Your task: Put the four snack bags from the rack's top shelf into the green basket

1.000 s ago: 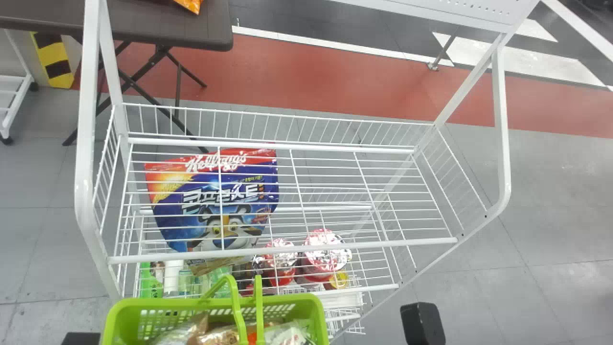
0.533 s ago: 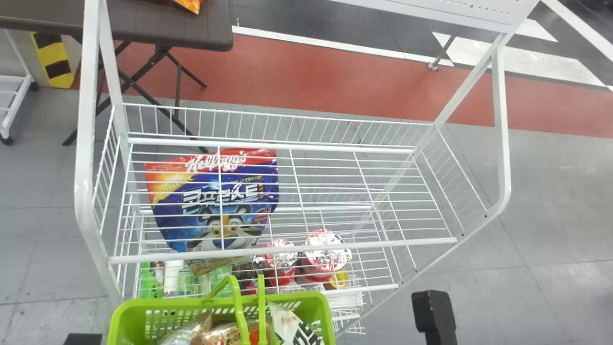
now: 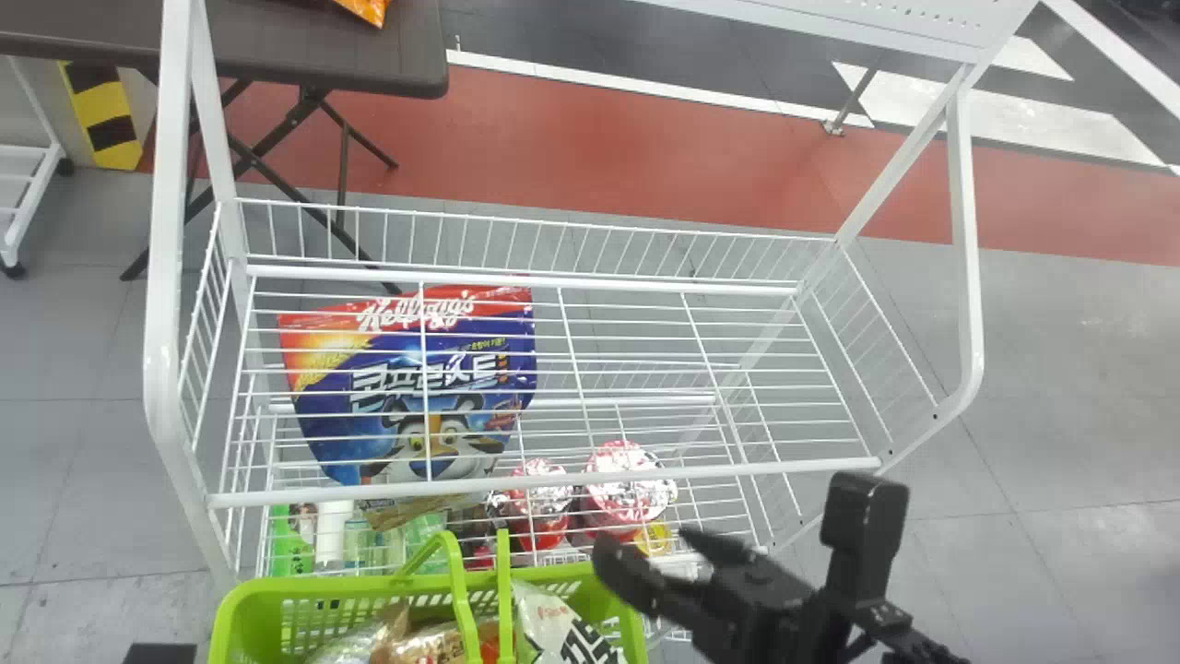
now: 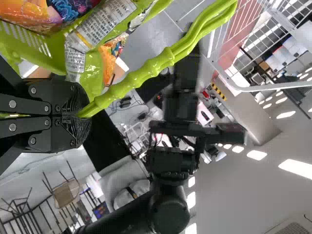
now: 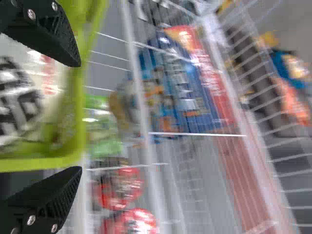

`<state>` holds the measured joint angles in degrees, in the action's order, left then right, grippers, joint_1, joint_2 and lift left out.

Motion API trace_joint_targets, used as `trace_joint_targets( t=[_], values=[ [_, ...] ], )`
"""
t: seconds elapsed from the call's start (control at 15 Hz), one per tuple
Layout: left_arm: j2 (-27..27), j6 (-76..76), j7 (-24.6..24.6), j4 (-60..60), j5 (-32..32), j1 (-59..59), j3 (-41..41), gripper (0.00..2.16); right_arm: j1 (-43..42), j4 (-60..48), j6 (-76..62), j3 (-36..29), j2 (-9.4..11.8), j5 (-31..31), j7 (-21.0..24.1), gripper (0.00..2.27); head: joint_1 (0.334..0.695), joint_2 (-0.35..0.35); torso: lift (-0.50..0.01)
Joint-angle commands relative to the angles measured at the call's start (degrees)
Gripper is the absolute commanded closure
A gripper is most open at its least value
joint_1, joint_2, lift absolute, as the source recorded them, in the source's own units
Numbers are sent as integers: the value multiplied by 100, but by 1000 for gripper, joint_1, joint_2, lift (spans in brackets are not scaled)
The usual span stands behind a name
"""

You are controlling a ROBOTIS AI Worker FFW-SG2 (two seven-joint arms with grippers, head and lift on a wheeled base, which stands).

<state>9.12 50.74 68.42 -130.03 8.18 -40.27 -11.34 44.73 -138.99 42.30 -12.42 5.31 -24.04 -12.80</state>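
The green basket [image 3: 235, 622] stands at the bottom of the head view, in front of the rack. Inside it lie a white bag with black print [image 3: 564, 629] and a clear-and-brown bag [image 3: 426, 644]. My right gripper [image 3: 659, 551] is over the basket's right rim, fingers apart; in the right wrist view the open right gripper [image 5: 74, 117] has the basket rim and the white bag [image 5: 22, 102] behind its fingers. A black part of my left gripper or arm [image 3: 159, 654] shows at bottom left. In the left wrist view my left gripper [image 4: 80, 116] is shut on the green basket handle [image 4: 141, 73].
The rack's white wire top shelf [image 3: 553, 480] spans the middle behind the basket. Under its wires are a blue cereal bag [image 3: 415, 397], red foil-topped items [image 3: 627, 493] and bottles. White posts rise at both ends; a dark table [image 3: 323, 55] stands behind left.
My right gripper has come in from the lower right to the basket's right rim. The basket has shifted slightly to the right, and the white bag in it stands higher than before.
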Motion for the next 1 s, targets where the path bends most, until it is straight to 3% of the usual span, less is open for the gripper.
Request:
trace_joint_targets(
  t=[0.0,0.13,0.2,0.93],
  values=[
    [2,-15,-13,4,0,1,-17,1895,168,56,-1738,354,49,602,173,16,695,-350,0],
    [2,-15,-30,30,0,10,-17,1895,379,48,-3426,838,155,1472,665,16,695,-350,0],
    [2,-15,-30,39,0,10,-17,1895,423,4,-3654,926,155,1569,761,16,695,-350,0],
    [19,2,-13,21,0,10,-17,1895,458,-119,-3672,838,119,1507,779,19,695,-350,0]
  ],
)
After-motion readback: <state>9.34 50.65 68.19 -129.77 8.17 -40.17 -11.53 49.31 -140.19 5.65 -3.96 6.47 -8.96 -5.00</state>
